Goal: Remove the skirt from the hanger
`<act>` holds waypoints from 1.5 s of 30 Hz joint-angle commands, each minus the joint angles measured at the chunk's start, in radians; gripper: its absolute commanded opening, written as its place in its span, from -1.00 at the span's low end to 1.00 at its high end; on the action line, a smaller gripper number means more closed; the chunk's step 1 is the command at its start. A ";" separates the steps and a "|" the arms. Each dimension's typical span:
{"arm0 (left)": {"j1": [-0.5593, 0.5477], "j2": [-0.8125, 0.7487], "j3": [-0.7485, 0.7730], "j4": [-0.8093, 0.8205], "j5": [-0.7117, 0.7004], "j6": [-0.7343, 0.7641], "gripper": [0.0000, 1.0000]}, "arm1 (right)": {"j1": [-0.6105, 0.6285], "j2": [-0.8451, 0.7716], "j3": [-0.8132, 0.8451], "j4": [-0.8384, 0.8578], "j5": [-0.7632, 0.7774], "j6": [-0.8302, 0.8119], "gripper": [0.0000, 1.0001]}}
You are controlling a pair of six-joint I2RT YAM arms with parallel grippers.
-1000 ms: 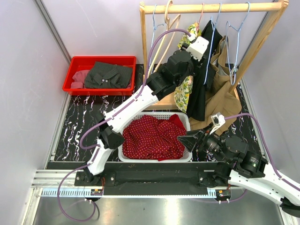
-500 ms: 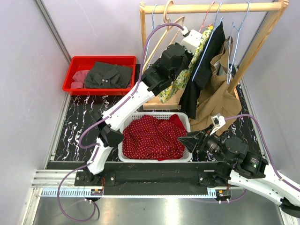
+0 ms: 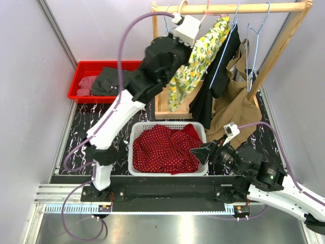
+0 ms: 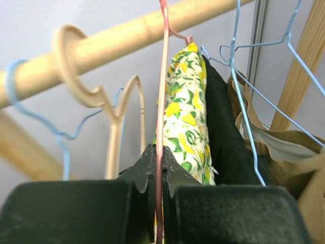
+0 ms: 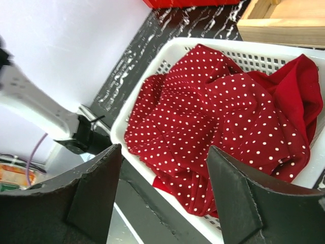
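**Hook may snag coming off the rail**

Our left tool [image 4: 158,173] is pinched on the wire of the pink hanger [image 4: 162,76]. The lemon-print skirt [image 4: 185,117] hangs from it, close under the wooden rail [image 4: 127,35]. We judge the hook could catch the rail or the blue hanger [image 4: 238,76] alongside, or the thin wire could twist in the pinch. Our right tool [image 5: 163,148] is spread above the white basket [image 3: 152,124].

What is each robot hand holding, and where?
The left gripper pinches the pink hanger by its wire, near the top. The right gripper holds nothing.
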 commanded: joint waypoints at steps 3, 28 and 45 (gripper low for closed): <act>-0.031 -0.281 -0.064 0.106 -0.021 0.014 -1.00 | 0.008 0.108 0.112 0.069 0.037 -0.069 0.64; -0.077 -0.654 -0.414 -0.106 0.196 0.005 -1.00 | 0.008 0.174 0.192 0.473 -0.014 -0.076 0.99; -0.077 -0.651 -0.410 -0.135 0.258 -0.027 -1.00 | -0.026 0.591 0.248 0.912 -0.120 -0.104 0.99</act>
